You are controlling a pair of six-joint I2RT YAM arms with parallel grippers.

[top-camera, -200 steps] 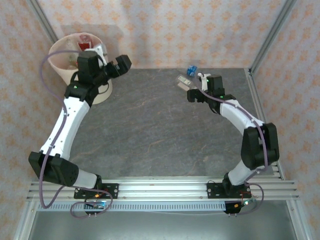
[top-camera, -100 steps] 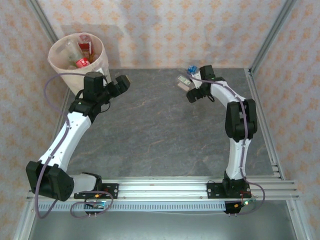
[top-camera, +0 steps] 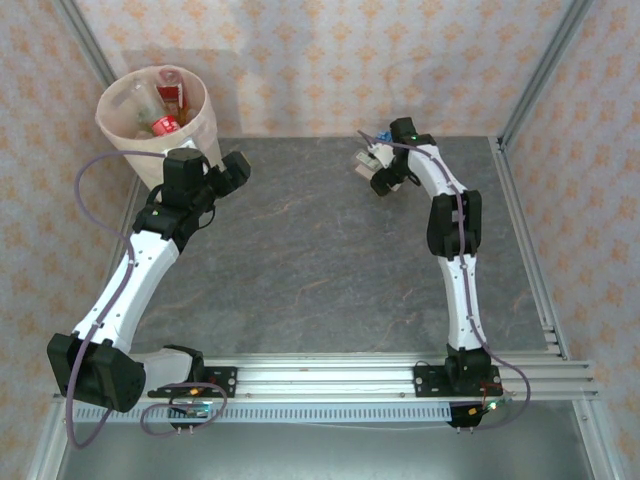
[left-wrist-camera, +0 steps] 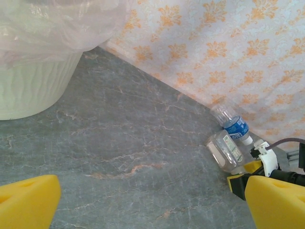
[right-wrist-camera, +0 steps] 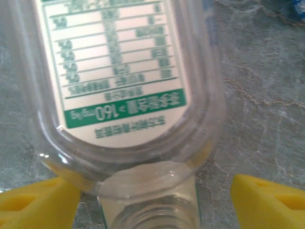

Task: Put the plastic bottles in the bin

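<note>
Far left, the bin (top-camera: 203,128) holds red-labelled bottles (top-camera: 165,124). My left end effector (top-camera: 235,168) hangs just beside it, fingers wide apart and empty. Across the surface (top-camera: 300,250), my right end effector (top-camera: 388,178) straddles a lying green-labelled bottle (right-wrist-camera: 128,86), fingers apart, not clamped. A blue-labelled bottle (left-wrist-camera: 235,126) lies just behind, against the wall (left-wrist-camera: 228,43).

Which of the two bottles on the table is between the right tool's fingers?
The clear bottle with the green-and-white label: its neck lies between the yellow fingers of the right tool. The blue-labelled bottle lies beside it, nearer the wall.
</note>
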